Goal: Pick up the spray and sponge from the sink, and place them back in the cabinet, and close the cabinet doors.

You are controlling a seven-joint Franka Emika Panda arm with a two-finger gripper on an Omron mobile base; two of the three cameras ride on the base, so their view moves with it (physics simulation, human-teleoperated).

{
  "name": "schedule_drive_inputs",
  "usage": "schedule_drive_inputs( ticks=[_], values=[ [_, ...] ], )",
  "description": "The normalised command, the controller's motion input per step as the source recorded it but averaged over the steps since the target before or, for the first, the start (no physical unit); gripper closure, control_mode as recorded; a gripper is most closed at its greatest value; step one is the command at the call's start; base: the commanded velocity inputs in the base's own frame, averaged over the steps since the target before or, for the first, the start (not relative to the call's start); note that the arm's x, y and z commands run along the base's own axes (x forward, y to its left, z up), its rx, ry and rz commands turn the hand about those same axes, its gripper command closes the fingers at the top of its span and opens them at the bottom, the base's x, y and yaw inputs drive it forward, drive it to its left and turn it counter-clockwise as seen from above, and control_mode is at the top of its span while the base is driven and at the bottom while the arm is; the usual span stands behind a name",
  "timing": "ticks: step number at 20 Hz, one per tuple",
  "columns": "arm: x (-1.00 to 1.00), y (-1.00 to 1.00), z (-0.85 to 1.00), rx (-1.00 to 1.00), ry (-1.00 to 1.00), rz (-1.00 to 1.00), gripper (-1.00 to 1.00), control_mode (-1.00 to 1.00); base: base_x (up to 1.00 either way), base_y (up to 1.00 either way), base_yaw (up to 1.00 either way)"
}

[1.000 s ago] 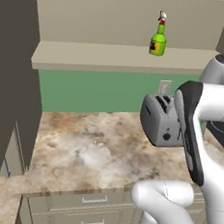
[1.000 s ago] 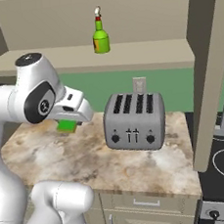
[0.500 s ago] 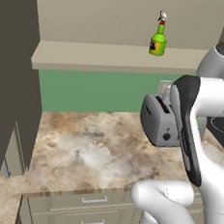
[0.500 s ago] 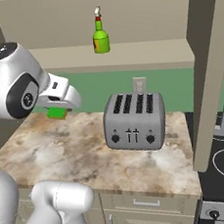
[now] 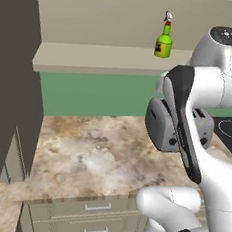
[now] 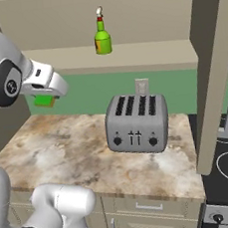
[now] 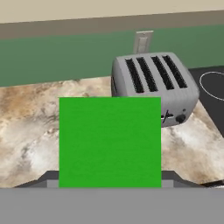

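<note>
Hand view shows the gripper [image 7: 109, 186] grasping the sponge [image 7: 110, 142], whose flat green face stands between the fingers and covers the middle of the picture. From the right base view, the sponge [image 6: 45, 100] hangs under the white hand, raised well above the marbled counter [image 6: 65, 151] and just below the cabinet [image 6: 144, 57] shelf edge. Beyond it on the counter stands a grey four-slot toaster [image 6: 136, 125], with a wall socket [image 6: 142, 86] on the green wall behind. The spray [image 6: 102, 37] stands upright on the beige cabinet shelf, up and to the right of the sponge. An open cabinet door [image 6: 214, 74] hangs at the right, beside the black stovetop [image 6: 227, 163].
</note>
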Motion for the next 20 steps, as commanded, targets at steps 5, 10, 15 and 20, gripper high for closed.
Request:
schedule_drive_inputs(
  ticks=[5,10,15,20],
  values=[
    [0.28,0.25,0.32,0.0,-0.06,0.01,1.0,-1.0,0.0,0.0,0.0],
    [0.42,0.1,0.25,0.0,-0.04,0.05,1.0,-1.0,0.0,0.0,0.0],
    [0.55,0.06,0.01,0.0,-0.02,0.07,1.0,-1.0,0.0,0.0,0.0],
    [0.51,0.13,0.0,-0.01,-0.04,0.07,1.0,-1.0,0.0,0.0,0.0]
  ],
)
